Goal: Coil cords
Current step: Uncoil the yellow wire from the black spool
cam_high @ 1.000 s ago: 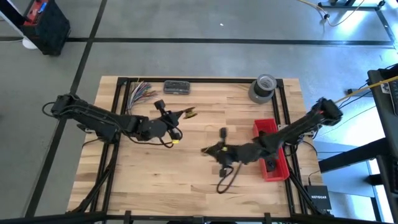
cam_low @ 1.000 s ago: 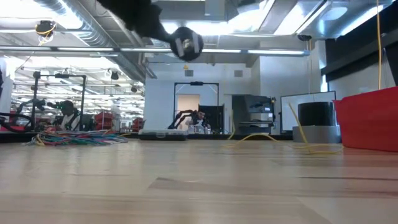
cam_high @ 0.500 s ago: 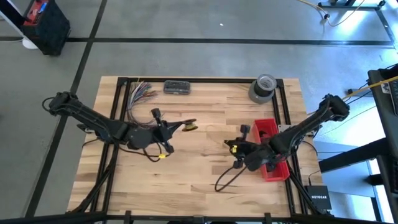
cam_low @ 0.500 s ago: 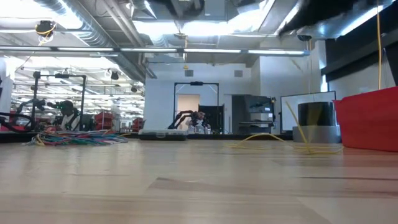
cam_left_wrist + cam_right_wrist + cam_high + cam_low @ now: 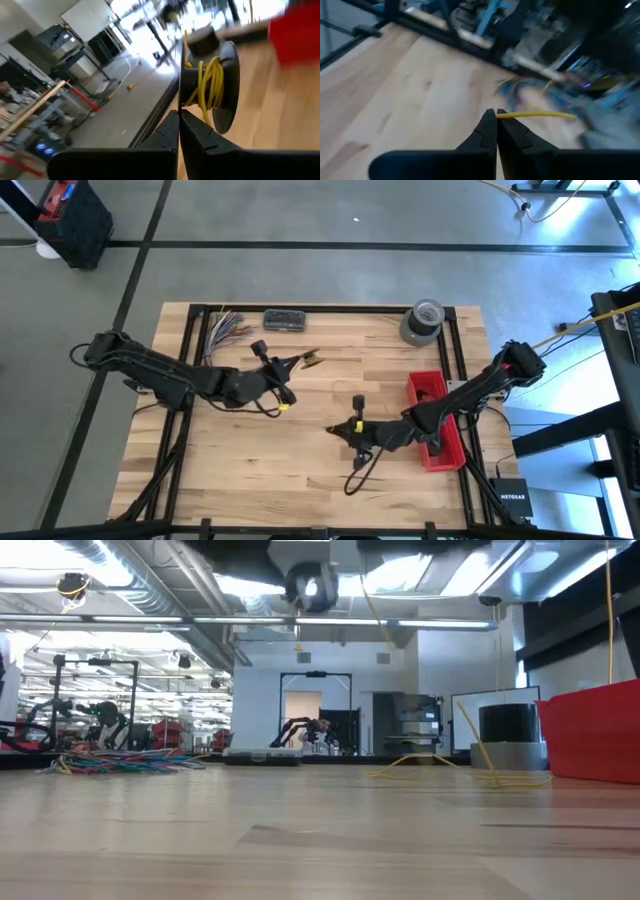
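My left gripper (image 5: 292,366) is above the table's middle left, shut on a black spool (image 5: 210,85) wound with yellow cord (image 5: 207,82); the spool also shows in the high view (image 5: 308,360). My right gripper (image 5: 335,429) is above the table's middle, shut on a thin yellow cord (image 5: 540,115). In the low view a strand of cord (image 5: 372,610) comes down from the picture's top, and loose yellow cord (image 5: 430,761) lies on the far right of the table. My left gripper pinches the spool at the edge of its near flange (image 5: 186,106) between its two fingertips. The spool stands out beyond the fingertips, clear of the table. My right gripper pinches the yellow cord (image 5: 506,115) between its two fingertips. The fingers lie across the cord. The cord sticks out level to one side, clear of the table.
A red bin (image 5: 437,425) stands right of my right gripper. A grey tape roll (image 5: 422,320), a dark flat box (image 5: 285,320) and a bundle of multicoloured wires (image 5: 225,328) lie along the far edge. A black cable (image 5: 360,465) loops below my right arm.
My left gripper went toward the near left and came back toward the far right with the spool. My right gripper swung toward the red bin and then back toward the table's left, keeping the cord.
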`<act>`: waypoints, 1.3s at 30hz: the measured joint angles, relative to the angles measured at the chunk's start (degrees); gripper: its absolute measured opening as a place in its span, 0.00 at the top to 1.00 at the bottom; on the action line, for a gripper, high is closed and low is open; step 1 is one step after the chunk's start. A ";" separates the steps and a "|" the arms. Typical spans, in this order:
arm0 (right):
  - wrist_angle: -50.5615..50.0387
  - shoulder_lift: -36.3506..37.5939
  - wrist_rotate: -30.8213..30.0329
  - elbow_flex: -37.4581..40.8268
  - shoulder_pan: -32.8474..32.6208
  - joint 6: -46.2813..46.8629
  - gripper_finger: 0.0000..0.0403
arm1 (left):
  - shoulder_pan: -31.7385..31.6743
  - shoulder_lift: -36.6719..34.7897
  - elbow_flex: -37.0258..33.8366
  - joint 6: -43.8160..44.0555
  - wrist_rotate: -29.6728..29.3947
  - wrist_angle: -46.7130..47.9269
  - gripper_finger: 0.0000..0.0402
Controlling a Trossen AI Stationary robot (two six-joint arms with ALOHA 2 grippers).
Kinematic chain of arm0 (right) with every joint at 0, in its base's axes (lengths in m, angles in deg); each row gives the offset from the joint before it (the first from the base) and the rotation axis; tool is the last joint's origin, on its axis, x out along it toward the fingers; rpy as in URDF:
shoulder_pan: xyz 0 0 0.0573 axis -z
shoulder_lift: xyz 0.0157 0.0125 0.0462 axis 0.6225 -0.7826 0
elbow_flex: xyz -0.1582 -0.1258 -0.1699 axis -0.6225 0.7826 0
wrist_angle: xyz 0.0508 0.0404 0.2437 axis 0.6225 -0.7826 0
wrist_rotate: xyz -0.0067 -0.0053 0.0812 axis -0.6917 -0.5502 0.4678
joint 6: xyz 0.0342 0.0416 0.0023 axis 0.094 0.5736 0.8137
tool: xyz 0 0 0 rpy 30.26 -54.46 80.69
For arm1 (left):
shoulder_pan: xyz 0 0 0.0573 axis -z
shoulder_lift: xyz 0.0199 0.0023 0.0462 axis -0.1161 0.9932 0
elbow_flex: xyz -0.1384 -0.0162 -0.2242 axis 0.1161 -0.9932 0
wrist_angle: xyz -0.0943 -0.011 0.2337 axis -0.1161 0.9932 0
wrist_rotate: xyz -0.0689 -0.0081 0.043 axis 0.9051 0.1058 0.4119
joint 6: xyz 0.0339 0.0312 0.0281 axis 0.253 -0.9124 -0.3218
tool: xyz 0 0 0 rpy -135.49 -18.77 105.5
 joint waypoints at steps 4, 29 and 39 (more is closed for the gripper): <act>-5.51 4.35 -9.05 -4.24 -2.61 -5.43 0.99 | -0.79 0.17 0.00 0.49 0.17 11.32 1.00; -73.99 21.54 -12.21 -1.22 -11.04 63.68 0.72 | 6.01 -6.14 -0.02 10.86 0.46 24.28 1.00; -30.94 15.24 -17.68 7.97 0.54 32.69 0.60 | 5.28 -7.05 -0.02 11.38 8.87 17.27 1.00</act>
